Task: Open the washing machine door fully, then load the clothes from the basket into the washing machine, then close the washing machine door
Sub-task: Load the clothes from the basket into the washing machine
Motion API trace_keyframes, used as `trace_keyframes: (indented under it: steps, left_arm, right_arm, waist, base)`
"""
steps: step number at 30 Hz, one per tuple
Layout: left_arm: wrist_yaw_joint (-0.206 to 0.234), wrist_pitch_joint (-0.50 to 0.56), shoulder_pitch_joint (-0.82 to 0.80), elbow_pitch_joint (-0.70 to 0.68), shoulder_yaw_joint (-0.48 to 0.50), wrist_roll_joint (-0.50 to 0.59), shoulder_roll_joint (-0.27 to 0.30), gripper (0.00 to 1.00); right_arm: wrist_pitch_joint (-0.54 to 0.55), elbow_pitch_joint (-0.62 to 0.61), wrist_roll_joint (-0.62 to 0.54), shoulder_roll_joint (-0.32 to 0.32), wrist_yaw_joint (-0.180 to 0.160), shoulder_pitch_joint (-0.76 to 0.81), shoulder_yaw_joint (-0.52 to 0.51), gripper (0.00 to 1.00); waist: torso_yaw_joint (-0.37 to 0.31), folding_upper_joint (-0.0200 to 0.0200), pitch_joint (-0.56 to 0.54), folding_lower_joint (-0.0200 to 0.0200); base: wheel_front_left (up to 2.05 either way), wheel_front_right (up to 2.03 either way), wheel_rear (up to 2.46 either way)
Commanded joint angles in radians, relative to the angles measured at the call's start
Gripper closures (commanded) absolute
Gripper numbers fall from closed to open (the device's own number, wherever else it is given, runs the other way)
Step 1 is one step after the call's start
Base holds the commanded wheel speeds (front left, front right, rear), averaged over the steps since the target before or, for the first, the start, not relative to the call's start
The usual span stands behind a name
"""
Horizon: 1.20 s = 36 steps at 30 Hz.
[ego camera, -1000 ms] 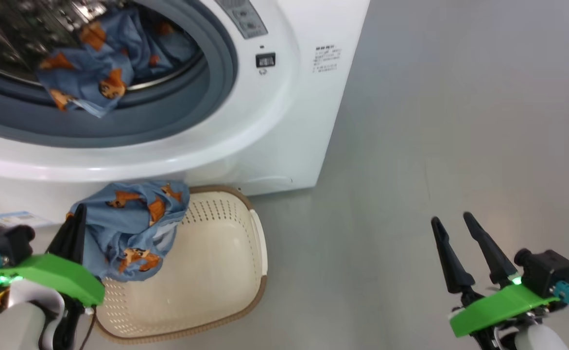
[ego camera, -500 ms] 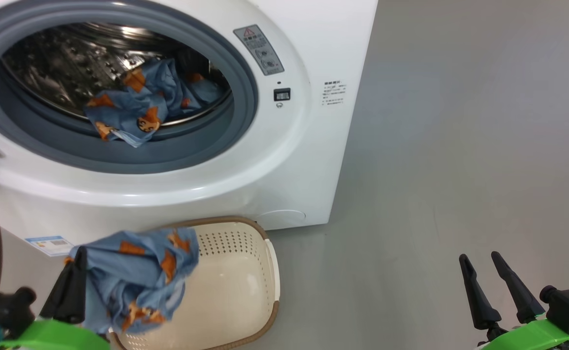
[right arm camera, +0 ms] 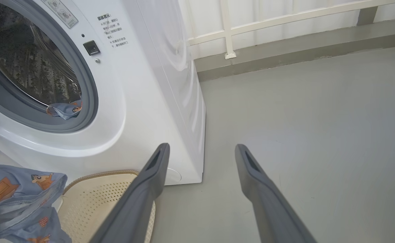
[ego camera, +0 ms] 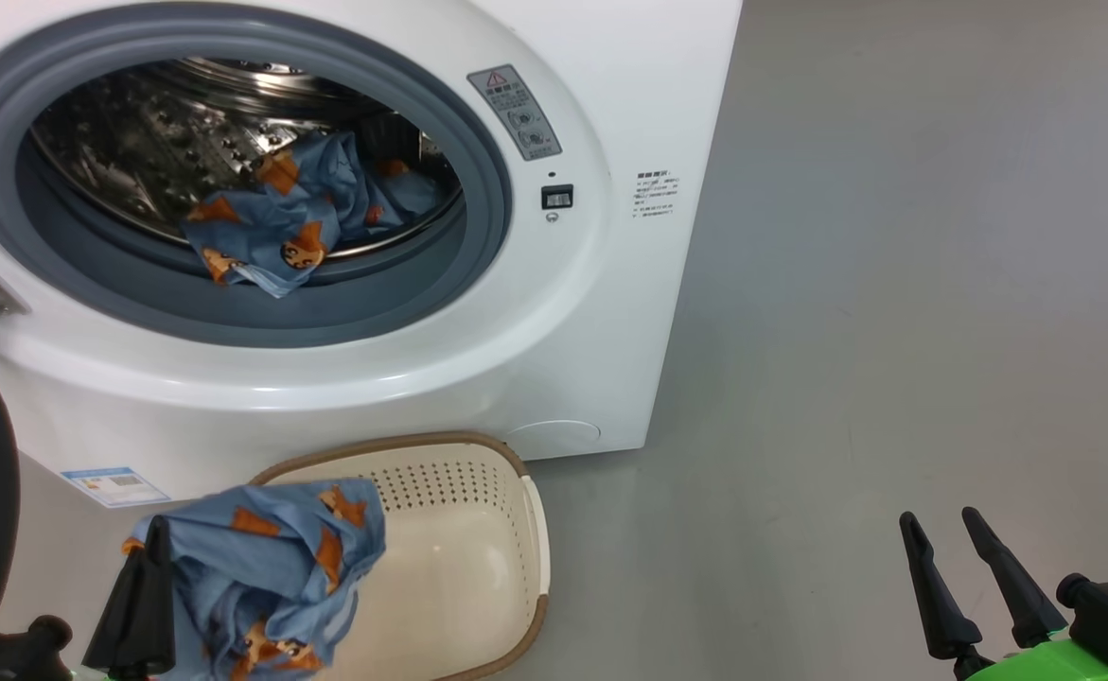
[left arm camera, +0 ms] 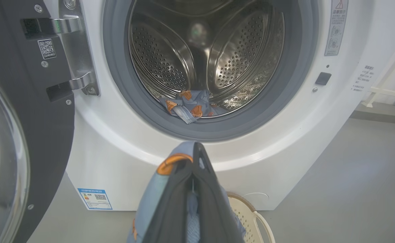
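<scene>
Clamping one blue garment [ego camera: 279, 558] w/ left gripper [left arm camera: 194, 162] shut tight, close by basket [ego camera: 464, 492], below drum mouth [left arm camera: 204, 50] of washing machine [ego camera: 478, 350]; other garment [ego camera: 279, 227] lying inside at front edge, partly on rubber ring [ego camera: 393, 303]; door [left arm camera: 32, 118] swung wide at left; right gripper [ego camera: 940, 518] fingers apart, empty, over floor [ego camera: 894, 284]. Risks: entering too low → cloth snagging on ring; releasing short → fabric draped across ring, blocking door closing

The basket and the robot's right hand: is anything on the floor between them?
No. In the head view, the stretch between the basket and the right hand is bare grey floor.
</scene>
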Motion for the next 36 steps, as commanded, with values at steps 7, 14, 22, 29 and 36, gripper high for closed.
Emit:
trace_keyframes:
  steps: [7, 14, 22, 29, 36]
  left_arm:
    - [-0.002, -0.006, -0.050, -0.037, 0.055, 0.000, 0.007, 1.00]
    - [-0.002, -0.006, -0.223, -0.032, 0.073, -0.010, 0.032, 1.00]
    - [-0.002, -0.006, -0.520, 0.008, 0.059, -0.008, 0.084, 1.00]
    - [-0.002, -0.006, -0.706, 0.234, -0.009, -0.032, 0.110, 1.00]
    - [-0.002, -0.006, -0.891, 0.529, -0.067, -0.047, 0.152, 1.00]
  right_arm:
    - [-0.005, -0.031, 0.008, -0.014, 0.002, -0.010, 0.019, 0.00]
    - [-0.005, -0.038, -0.002, 0.012, 0.002, -0.041, 0.021, 0.00]
    - [-0.005, -0.042, -0.014, 0.043, 0.002, -0.091, 0.027, 0.00]
    - [-0.005, -0.047, -0.021, 0.077, 0.002, -0.131, 0.047, 0.00]
    - [-0.005, -0.052, -0.026, 0.106, 0.002, -0.172, 0.069, 0.00]
  waist:
    - [-0.015, 0.0000, 0.032, 0.0000]
    - [-0.034, 0.0000, 0.097, 0.0000]
    - [-0.067, 0.0000, 0.169, 0.0000]
    - [-0.104, 0.0000, 0.231, 0.0000]
    - [-0.151, 0.0000, 0.298, 0.0000]
  base:
    - [0.00, 0.00, 0.00]
    - [0.00, 0.00, 0.00]
    - [0.00, 0.00, 0.00]
    - [0.00, 0.00, 0.00]
    - [0.00, 0.00, 0.00]
